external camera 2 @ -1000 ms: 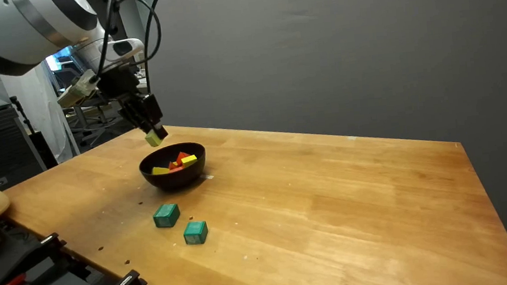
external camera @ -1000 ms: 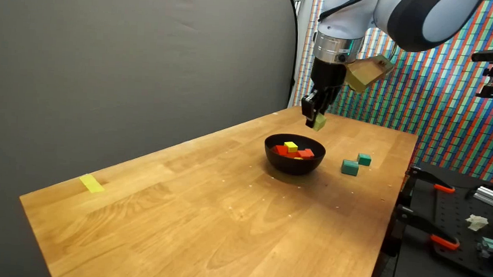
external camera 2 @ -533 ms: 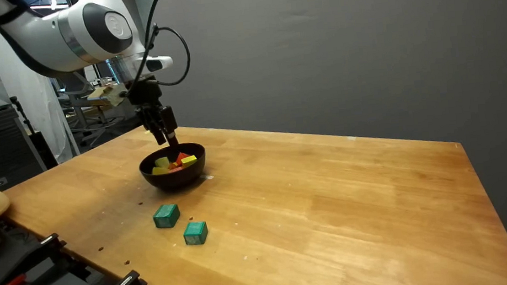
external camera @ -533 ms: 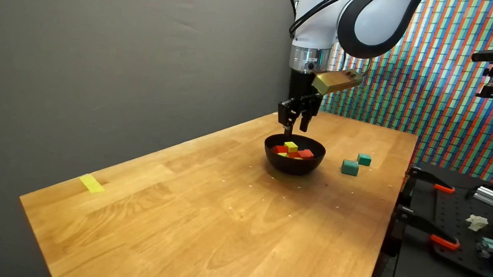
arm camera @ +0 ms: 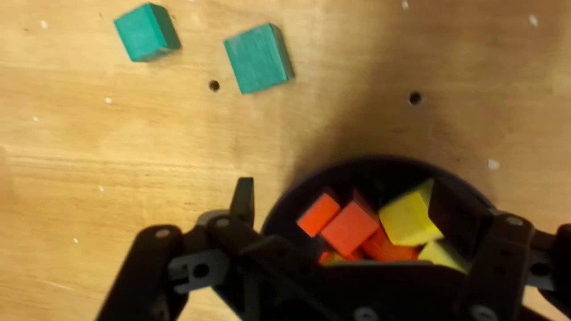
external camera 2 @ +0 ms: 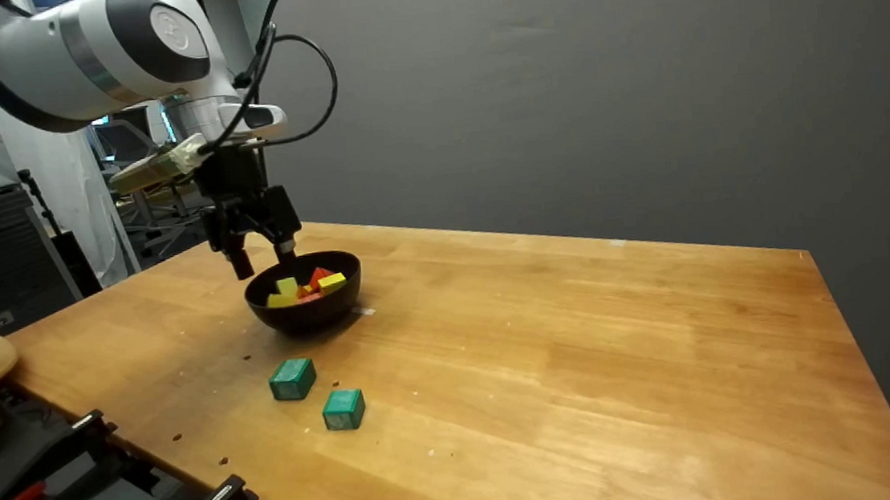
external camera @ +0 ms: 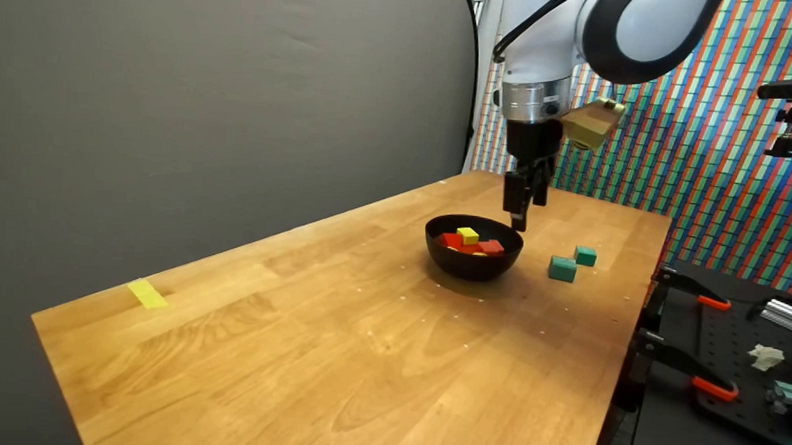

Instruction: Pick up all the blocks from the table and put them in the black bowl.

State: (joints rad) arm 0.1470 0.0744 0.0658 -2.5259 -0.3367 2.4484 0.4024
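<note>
Spread and empty, the tool (external camera 2: 266, 266) should rise clear of the black bowl (external camera 2: 306, 318), then square up over one teal cube (arm camera: 258, 60) before descending to the counter (external camera 2: 583, 351).

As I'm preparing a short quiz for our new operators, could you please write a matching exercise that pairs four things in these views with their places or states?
Things
1. Blue-green blocks
2. Red blocks
3. Yellow strip
4. Tool

Places and states
A. Inside the black bowl
B. Open, holding nothing
C. Two, set apart, on the tabletop outside the black bowl
D. Lying flat at the tabletop's edge

Right pairs: 1-C, 2-A, 3-D, 4-B
</note>
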